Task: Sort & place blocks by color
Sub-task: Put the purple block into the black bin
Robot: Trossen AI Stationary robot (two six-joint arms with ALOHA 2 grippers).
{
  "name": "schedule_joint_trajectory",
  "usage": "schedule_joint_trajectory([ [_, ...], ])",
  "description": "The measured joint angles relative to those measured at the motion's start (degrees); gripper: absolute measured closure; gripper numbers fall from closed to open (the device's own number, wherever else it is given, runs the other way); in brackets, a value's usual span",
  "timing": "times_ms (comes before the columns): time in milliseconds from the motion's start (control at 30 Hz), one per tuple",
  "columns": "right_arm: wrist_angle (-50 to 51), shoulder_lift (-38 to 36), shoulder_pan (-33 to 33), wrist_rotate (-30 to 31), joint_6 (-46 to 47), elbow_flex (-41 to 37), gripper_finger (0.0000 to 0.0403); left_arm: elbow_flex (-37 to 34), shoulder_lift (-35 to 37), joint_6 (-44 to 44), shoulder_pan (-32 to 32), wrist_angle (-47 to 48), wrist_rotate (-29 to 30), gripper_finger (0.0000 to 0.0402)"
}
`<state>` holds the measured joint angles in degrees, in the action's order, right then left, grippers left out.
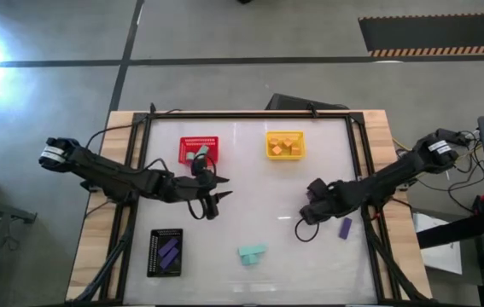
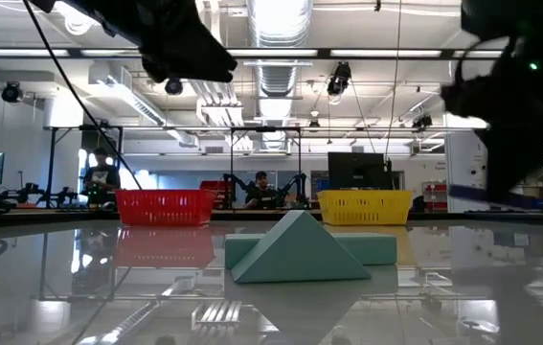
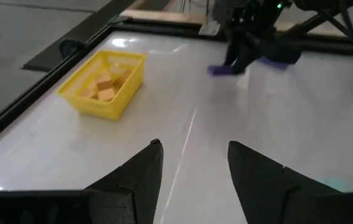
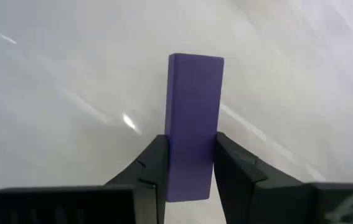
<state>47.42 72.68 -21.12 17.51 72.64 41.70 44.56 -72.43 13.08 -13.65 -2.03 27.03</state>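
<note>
In the high view the right gripper sits right of centre, low over the white table; its own wrist view shows the two fingers pressed against the long sides of a flat purple block, pinching it; whether the block is off the surface cannot be told. A second purple block lies just to the lower right of that gripper in the overhead frame. The left gripper hangs left of centre, just below the red basket; its fingers stand spread apart with bare table between them, pinching nothing. The red basket, upper left of centre, holds a teal piece; the yellow basket, upper centre, holds orange blocks; the black basket, lower left, holds purple blocks. Two teal blocks lie touching at lower centre; in the low view they fill the middle foreground, a triangular prism in front of a flat bar; people show small in the room behind.
</note>
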Motion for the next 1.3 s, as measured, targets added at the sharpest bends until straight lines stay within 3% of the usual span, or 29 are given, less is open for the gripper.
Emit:
schedule_joint_trajectory([
  [133, -13.3, -2.9, 0.0, 8.1, -12.6, -0.4, 0.0318, -0.1, -2.2, -0.1, -1.1, -5.2, -0.1, 0.0236],
  [233, -26.7, -3.1, 0.0, 10.8, -27.6, -1.1, 0.0318, -0.1, -4.2, -0.2, -1.7, -9.3, -0.3, 0.0236],
  [433, -57.2, -0.3, 0.0, 8.2, -57.9, -1.5, 0.0318, 0.2, -7.8, -0.2, -2.9, -17.5, -0.6, 0.0236],
  [567, -72.8, 2.5, 0.1, 2.7, -69.6, -1.5, 0.0318, 0.2, -9.7, -0.4, -4.0, -23.4, -1.5, 0.0236],
  [700, -83.1, 6.2, 0.2, 2.0, -75.3, -1.6, 0.0317, 0.2, -12.0, -0.6, -4.5, -31.5, -1.7, 0.0236],
  [867, -89.2, 9.8, 0.1, 1.8, -77.2, -1.7, 0.0318, 0.2, -13.5, -1.4, -5.0, -34.9, -2.8, 0.0236],
  [1167, -91.4, 8.7, 0.1, 2.1, -77.2, -1.6, 0.0320, 0.2, -13.1, -6.1, -5.9, -35.2, -3.3, 0.0232],
  [1300, -91.5, 7.7, 0.2, 5.6, -77.2, -1.5, 0.0319, 0.2, -12.9, -6.6, -5.9, -33.2, -4.0, 0.0215],
])
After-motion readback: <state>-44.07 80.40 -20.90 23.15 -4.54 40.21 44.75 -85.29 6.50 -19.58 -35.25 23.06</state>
